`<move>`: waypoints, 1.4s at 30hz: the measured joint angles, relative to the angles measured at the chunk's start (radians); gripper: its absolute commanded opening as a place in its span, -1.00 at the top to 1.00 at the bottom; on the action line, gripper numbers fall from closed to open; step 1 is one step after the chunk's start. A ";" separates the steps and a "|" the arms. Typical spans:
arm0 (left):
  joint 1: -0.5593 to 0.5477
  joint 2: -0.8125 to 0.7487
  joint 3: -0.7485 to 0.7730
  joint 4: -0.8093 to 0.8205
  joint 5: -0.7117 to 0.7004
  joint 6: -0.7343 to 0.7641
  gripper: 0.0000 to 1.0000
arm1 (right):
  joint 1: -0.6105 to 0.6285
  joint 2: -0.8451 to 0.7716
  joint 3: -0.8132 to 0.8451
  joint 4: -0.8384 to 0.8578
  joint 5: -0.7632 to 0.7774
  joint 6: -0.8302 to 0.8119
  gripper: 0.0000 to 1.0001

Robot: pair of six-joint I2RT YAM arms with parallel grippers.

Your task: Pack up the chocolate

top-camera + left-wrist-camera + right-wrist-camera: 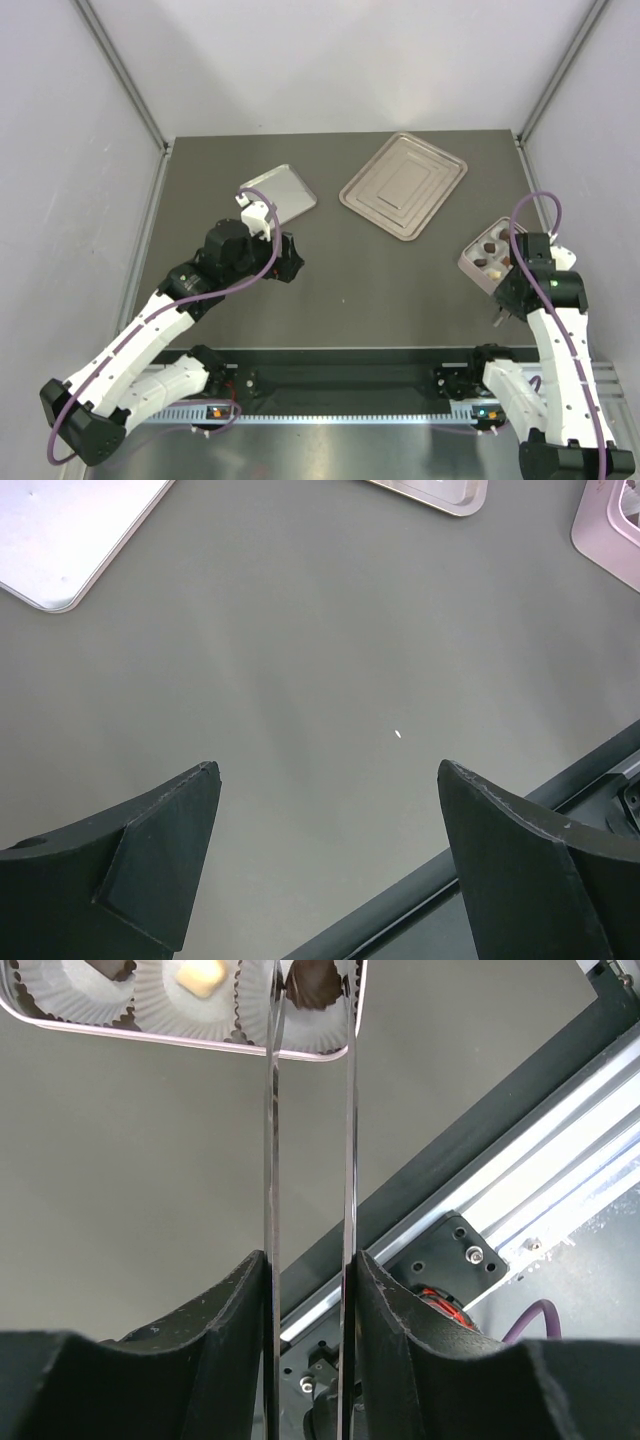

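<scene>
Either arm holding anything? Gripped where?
Right jaws hold tweezers by their two sides. Left jaws: open, holding nothing.

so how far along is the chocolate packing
Nearly done, it seems: several chocolates sit in the box. The right gripper holds tweezers open around a dark piece in a cup. No pieces show on the small tray or large tray; left gripper is open.

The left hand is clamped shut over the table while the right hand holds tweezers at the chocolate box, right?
No: the left hand is open, fingers wide apart, as the left wrist view shows. It is over the table, and the right hand does hold tweezers at the chocolate box.
</scene>
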 measured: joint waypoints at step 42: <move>-0.008 -0.045 0.000 -0.006 -0.047 -0.003 -0.91 | 0.001 0.067 0.400 0.085 -0.579 -0.333 0.22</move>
